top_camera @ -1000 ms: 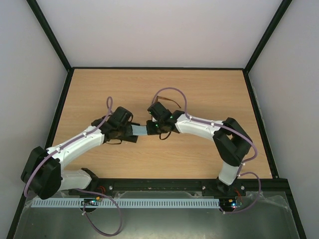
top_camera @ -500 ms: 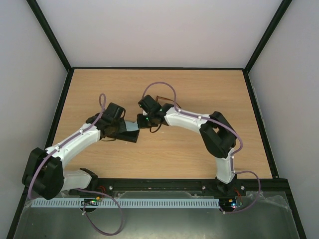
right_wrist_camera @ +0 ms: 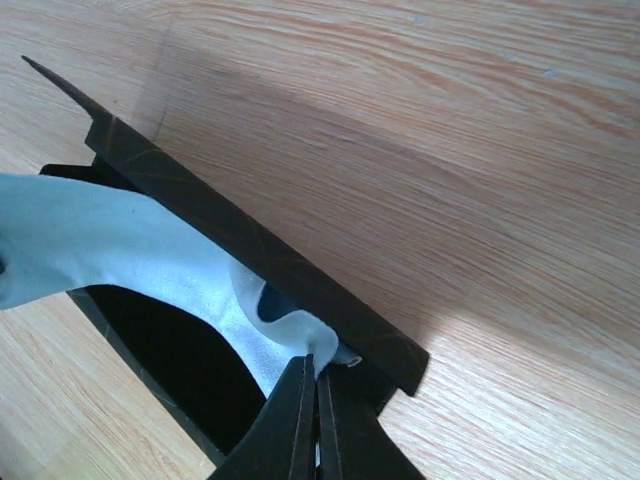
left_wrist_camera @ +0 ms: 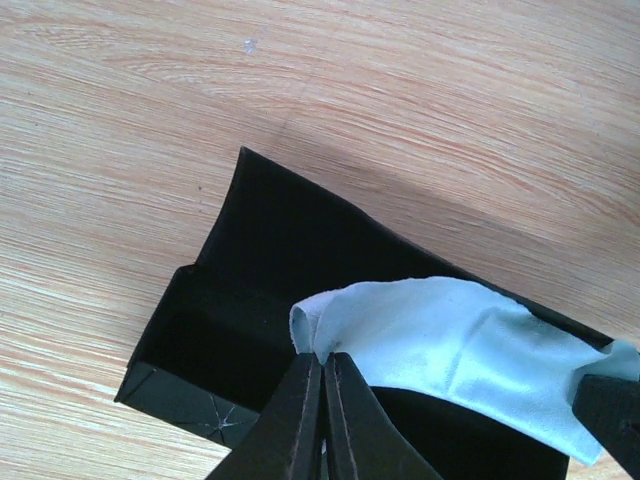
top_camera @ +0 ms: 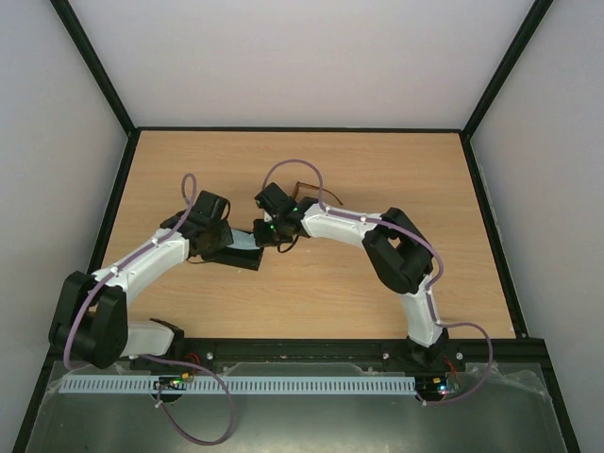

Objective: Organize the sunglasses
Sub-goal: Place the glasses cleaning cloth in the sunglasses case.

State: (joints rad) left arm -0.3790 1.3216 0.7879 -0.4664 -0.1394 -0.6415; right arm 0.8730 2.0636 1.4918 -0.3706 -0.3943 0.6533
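A black oblong case [top_camera: 243, 259] lies open on the table between my two grippers. A light blue-grey cloth [top_camera: 248, 241] hangs across its opening. My left gripper [left_wrist_camera: 322, 360] is shut on one end of the cloth [left_wrist_camera: 450, 330], just above the case interior [left_wrist_camera: 230, 290]. My right gripper [right_wrist_camera: 316, 365] is shut on the other end of the cloth [right_wrist_camera: 120, 240], beside the raised case lid [right_wrist_camera: 250, 250]. A thin brown frame piece, seemingly the sunglasses [top_camera: 304, 187], shows behind the right arm, mostly hidden.
The wooden table [top_camera: 377, 170] is ringed by a black rim and white walls. The right arm's purple cable [top_camera: 283, 168] arcs above the case. The arm bases stand at the near edge.
Both grippers have moved left and closer together with the cloth between them. The cloth now sags over the open case, and the right arm is stretched further left.
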